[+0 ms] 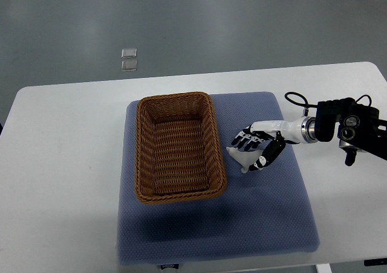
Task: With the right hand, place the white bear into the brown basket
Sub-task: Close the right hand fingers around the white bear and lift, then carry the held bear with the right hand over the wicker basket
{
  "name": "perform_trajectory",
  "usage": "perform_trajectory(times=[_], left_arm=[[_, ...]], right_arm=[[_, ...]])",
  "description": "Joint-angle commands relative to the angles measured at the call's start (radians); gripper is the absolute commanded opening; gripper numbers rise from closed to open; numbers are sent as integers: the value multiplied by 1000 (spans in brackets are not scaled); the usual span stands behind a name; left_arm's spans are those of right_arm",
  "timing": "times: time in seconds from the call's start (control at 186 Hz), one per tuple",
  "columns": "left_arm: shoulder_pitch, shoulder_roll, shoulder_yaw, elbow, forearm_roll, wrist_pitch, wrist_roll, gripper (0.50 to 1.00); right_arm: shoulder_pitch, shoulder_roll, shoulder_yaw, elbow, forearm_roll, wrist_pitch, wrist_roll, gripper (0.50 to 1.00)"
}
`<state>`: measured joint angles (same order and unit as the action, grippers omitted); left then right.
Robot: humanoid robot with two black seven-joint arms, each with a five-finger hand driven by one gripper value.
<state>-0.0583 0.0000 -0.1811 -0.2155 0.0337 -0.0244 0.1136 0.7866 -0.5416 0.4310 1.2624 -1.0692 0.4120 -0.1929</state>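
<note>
Starting from our right hand (257, 147), we see its fingers curled down over the white bear (240, 158), which lies on the blue mat (266, 218) under and just left of the palm; whether the grip is fully closed we cannot tell. Most of the white bear shows under and beside the fingers, pointing toward the brown basket (176, 146). That basket sits just beside the bear on its left, long axis running away from us, so the carry looks short and leftward, over the near rim. Our left hand is out of view.

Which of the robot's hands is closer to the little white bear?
The right. The right hand is curled around the white bear on the blue mat, just beside the brown basket. The left hand isn't in view.
</note>
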Motion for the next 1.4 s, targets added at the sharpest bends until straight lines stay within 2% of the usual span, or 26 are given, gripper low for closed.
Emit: perform_trajectory(times=[0.0,0.075,0.156,0.236,0.268,0.333,0.392,0.51,0.81,0.928,1.009,1.224,1.395], left_arm=[[0,0,-1,1,0,0,0,1000],[0,0,-1,2,-1,0,0,1000],[0,0,-1,2,-1,0,0,1000],[0,0,-3,2,-1,0,0,1000],[0,0,-3,2,-1,0,0,1000],[0,0,-3,2,-1,0,0,1000],[0,0,-3,2,-1,0,0,1000],[0,0,-1,2,-1,0,0,1000],[0,0,-1,2,-1,0,0,1000],[0,0,-1,2,0,0,0,1000],[0,0,0,-1,0,0,0,1000],[0,0,2,-7,-1,0,0,1000],[0,0,0,-5,-1,0,0,1000]], right_arm=[[-6,8,-1,-1,-21,-2,3,721],[-18,14,-1,-3,-34,-2,6,682],[-23,19,-1,-5,-37,-4,6,668],[-24,22,0,-8,-37,-6,10,617],[-24,22,0,-8,-38,-7,12,611],[-23,19,0,-8,-38,-13,13,564],[-15,11,0,-8,-38,-13,13,500],[10,-12,9,-8,-35,-1,12,500],[192,-92,15,3,-17,62,13,500],[269,-86,15,3,-9,71,13,500],[307,-69,14,-1,11,51,17,500],[321,137,-6,-67,14,-10,29,500],[316,319,-61,-201,5,-68,50,500]])
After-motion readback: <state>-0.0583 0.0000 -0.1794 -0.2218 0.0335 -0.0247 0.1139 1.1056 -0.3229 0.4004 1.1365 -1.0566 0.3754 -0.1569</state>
